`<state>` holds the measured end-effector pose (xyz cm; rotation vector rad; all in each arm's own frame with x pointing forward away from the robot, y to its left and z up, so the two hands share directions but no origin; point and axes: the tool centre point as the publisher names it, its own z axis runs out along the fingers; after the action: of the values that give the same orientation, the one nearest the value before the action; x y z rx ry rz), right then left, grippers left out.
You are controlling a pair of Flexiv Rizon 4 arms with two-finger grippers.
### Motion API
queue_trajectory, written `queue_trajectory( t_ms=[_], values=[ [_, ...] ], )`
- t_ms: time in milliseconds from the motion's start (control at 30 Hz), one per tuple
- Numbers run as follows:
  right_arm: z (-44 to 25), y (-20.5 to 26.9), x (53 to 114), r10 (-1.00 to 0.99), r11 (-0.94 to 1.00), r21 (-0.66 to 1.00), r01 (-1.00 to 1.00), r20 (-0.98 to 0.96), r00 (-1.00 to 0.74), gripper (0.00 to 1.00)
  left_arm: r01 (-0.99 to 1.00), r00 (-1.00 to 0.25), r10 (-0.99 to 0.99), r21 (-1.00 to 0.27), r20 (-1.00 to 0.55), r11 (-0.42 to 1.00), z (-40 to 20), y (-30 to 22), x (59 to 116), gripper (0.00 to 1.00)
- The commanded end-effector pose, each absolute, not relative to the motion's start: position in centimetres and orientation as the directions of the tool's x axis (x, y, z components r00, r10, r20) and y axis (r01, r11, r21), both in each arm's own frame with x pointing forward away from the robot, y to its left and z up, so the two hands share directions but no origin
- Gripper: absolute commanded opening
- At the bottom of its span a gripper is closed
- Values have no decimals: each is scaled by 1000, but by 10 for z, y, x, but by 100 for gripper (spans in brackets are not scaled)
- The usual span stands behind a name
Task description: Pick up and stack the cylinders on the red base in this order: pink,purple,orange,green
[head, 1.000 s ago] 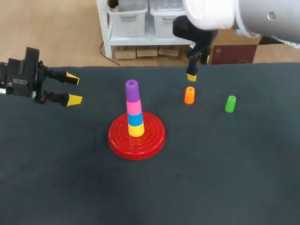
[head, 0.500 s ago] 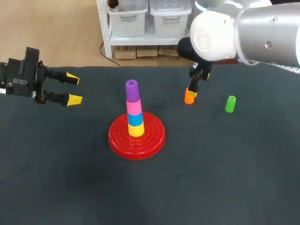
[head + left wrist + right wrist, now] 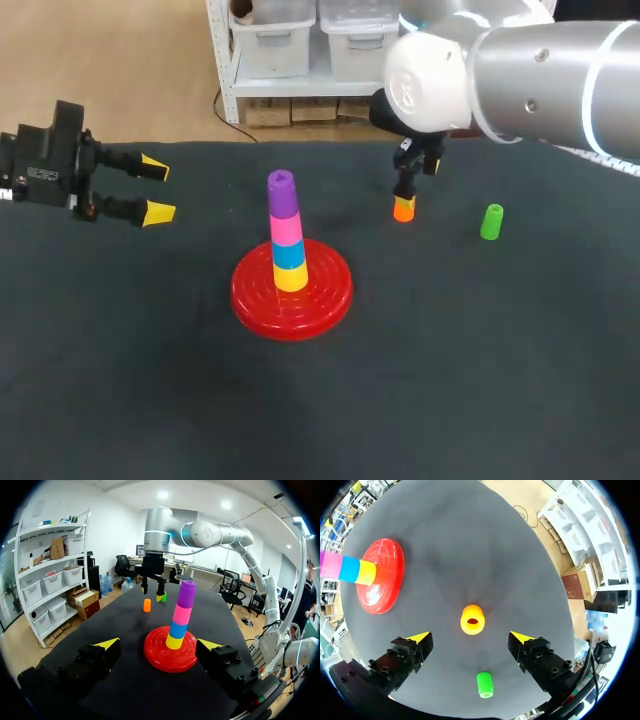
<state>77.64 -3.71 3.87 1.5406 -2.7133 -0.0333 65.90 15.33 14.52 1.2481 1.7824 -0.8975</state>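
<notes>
Base: glossy red disc [image 3: 251, 300] with ringed ridges, left of centre on the dark matte table [image 3: 450, 380].
Stack [image 3: 288, 235]: smooth plastic rings on the base, yellow, blue, pink, with purple on top.
Orange cylinder [image 3: 403, 209]: short hollow tube, upright, upper right of centre.
Green cylinder [image 3: 491, 222]: upright, further right, apart.
Right gripper [image 3: 470, 639]: jaws wide, held above the orange cylinder without touching it.
Left gripper [image 3: 157, 190]: jaws wide, far left.
Change: a second ago the right gripper hung above the orange cylinder; now it is still above it. The left gripper is unmoved.
</notes>
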Motion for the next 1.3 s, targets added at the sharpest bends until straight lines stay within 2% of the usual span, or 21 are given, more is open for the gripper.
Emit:
queue_trajectory(
  t_ms=[33, 367, 467, 533, 567, 633, 1233, 1300],
  values=[
    [35, -32, 786, -860, 510, 40, -859, 27, -510, 100, 956, -223, 413, -116, -883, 269, 144, 154, 660, 100],
    [28, -28, 786, -857, 515, 47, -856, 40, -514, 100, 956, -223, 413, -116, -883, 269, 144, 154, 660, 100],
    [28, -26, 786, -856, 518, 44, -854, 35, -517, 78, 956, -223, 413, -116, -883, 269, 144, 154, 660, 100],
    [28, -26, 786, -855, 519, 43, -854, 32, -518, 53, 956, -223, 413, -116, -883, 269, 144, 154, 660, 100],
    [28, -26, 786, -853, 521, 40, -852, 29, -520, 49, 956, -223, 413, -116, -883, 269, 144, 154, 660, 100],
    [29, -25, 784, -852, 523, 39, -851, 26, -523, 46, 956, -223, 413, -116, -883, 269, 144, 154, 660, 100],
    [25, -24, 776, -839, 544, 51, -838, 18, -543, 45, 956, -223, 413, -116, -883, 269, 144, 154, 660, 100],
    [24, -24, 776, -838, 546, 52, -836, 18, -546, 37, 956, -223, 413, -116, -883, 269, 144, 154, 660, 100]
  ],
)
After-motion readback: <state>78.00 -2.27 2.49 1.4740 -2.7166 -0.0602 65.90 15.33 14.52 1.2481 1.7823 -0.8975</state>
